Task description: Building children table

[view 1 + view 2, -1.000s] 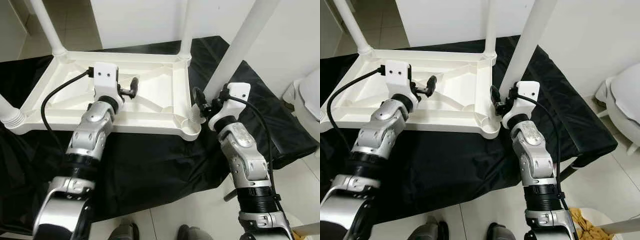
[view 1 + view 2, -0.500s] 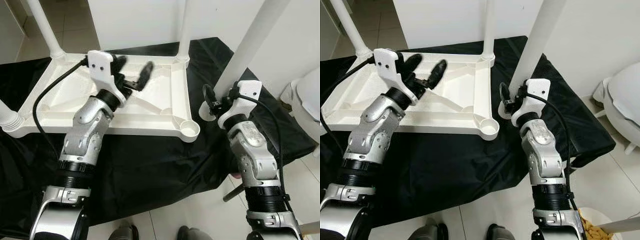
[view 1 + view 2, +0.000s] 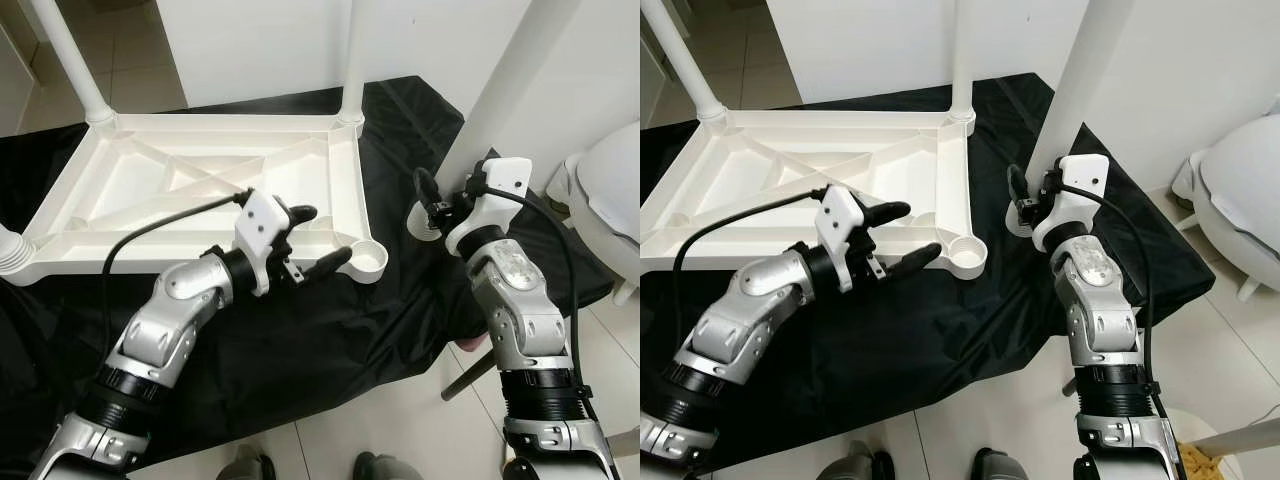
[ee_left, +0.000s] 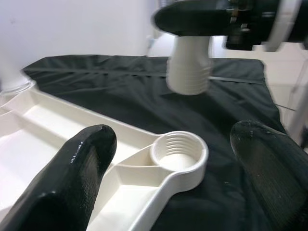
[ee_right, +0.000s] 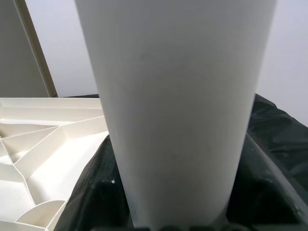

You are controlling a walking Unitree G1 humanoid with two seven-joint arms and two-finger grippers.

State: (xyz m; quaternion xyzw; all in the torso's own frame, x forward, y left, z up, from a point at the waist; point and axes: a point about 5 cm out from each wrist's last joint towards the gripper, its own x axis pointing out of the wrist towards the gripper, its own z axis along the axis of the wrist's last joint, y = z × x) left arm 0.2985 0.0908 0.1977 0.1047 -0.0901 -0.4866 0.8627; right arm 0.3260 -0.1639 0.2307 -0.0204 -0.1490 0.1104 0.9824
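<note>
Black cloth [image 3: 300,340] under upturned table [image 3: 150,200]: legs fitted except socket [image 3: 368,259]; right pincer [image 3: 437,208] clamps leg [image 3: 500,90] beside it, left pincer [image 3: 318,240] apart.

Arms: I see two silver metal arms, jointed segments with ribbed black collars near the elbows.
Left gripper [image 3: 312,243]: two long black rounded fingers on a white block wrist housing with small dark screw holes.
Right gripper [image 3: 428,203]: same white housing, black fingers.
Cables: one black cable loops from each housing.
Feet: dark shoe tips at 6 o'clock.
</note>
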